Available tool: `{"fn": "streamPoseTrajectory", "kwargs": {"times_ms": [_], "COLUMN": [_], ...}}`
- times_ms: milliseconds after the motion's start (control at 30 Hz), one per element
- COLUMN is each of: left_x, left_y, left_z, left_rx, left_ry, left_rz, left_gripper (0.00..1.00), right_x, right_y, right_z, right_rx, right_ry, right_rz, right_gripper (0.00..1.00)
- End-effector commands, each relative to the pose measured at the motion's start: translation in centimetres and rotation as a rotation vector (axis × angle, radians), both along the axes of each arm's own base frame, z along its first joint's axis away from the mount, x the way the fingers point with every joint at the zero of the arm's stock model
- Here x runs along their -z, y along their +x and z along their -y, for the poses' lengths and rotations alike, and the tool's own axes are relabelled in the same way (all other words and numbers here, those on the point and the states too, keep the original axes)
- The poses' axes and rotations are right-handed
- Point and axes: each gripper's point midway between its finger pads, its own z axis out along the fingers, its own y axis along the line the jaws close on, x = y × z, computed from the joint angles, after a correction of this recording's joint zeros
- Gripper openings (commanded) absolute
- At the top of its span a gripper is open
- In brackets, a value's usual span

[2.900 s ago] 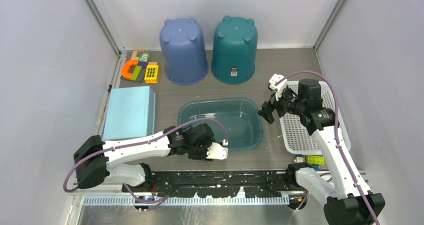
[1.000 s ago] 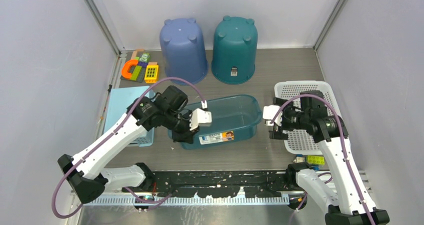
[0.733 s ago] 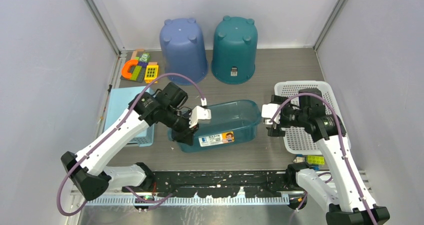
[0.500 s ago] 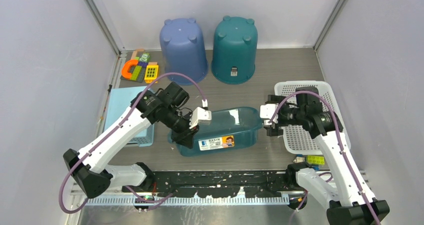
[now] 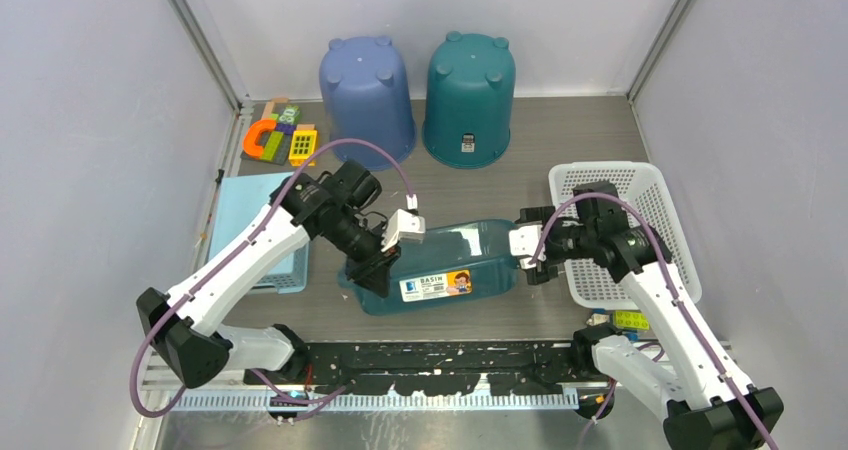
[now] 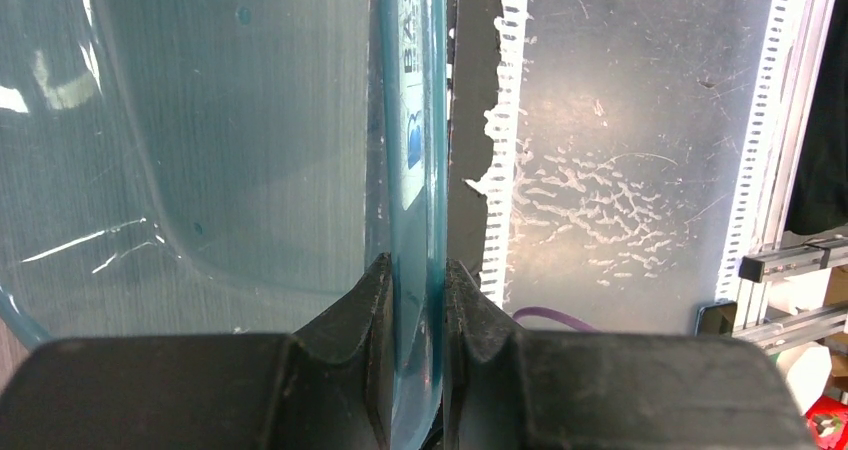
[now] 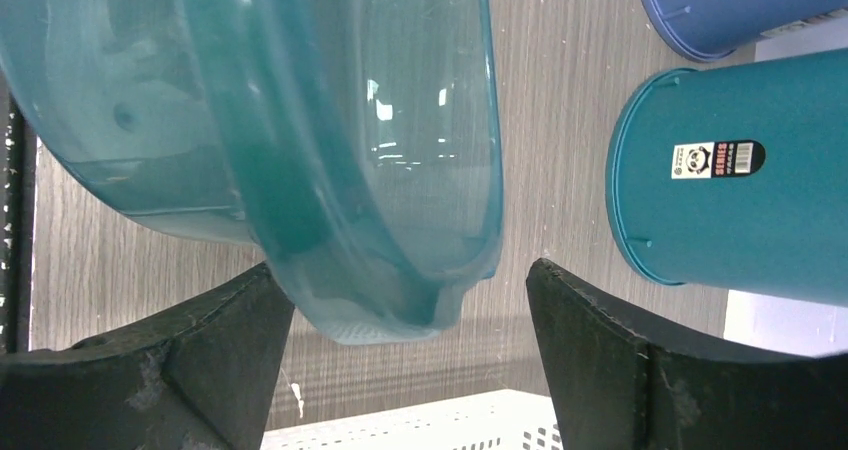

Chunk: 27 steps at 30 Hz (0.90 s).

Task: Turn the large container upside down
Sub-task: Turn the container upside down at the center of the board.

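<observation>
The large container, a see-through teal basin [image 5: 440, 270], stands tipped up on its long side, its label facing up and its opening turned toward the back. My left gripper [image 5: 378, 263] is shut on the rim at its left end. In the left wrist view the fingers [image 6: 372, 300] pinch the thin rim [image 6: 412, 150] of the basin. My right gripper [image 5: 522, 254] is open, and the basin's right end lies between its fingers. In the right wrist view the curved end of the basin [image 7: 330, 140] sits inside the wide gap of the right gripper [image 7: 405, 280].
Two upside-down buckets stand at the back, one blue [image 5: 366, 103] and one teal [image 5: 469, 100]. A white basket [image 5: 640, 185] lies to the right, under my right arm. A light blue box [image 5: 245, 220] lies to the left, with toy blocks [image 5: 278, 140] behind it.
My left gripper has tipped the basin further up onto its side. My right gripper has moved toward the front, and its open fingers now straddle the basin's right end.
</observation>
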Motion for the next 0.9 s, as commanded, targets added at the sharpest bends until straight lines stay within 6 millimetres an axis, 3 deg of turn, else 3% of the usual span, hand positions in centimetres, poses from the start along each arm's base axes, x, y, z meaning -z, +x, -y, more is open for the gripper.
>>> {"fn": "streamPoseTrajectory", "kwargs": {"times_ms": [0,367,867], "left_x": [-2.2,-2.2,-2.0], "left_y": [0.3,0.9,1.7], "left_z": [1.3,1.6,1.9], "left_rx": [0.027,0.014,-0.001], "left_ry": [-0.103,-0.107,-0.124], "left_rz": [0.015,-0.017,-0.042], "left_gripper": [0.00,0.00,0.00], "right_x": [-0.3,0.9,1.4], "right_y": [0.1,0.5,-0.4], "right_z": [-0.7,-0.9,-1.3], "right_rx": [-0.043,-0.048,-0.077], "right_ry": [0.006,-0.027,-0.016], "right_rz": [0.061,0.089,0.063], "right_gripper": [0.86,0.63,0.35]}}
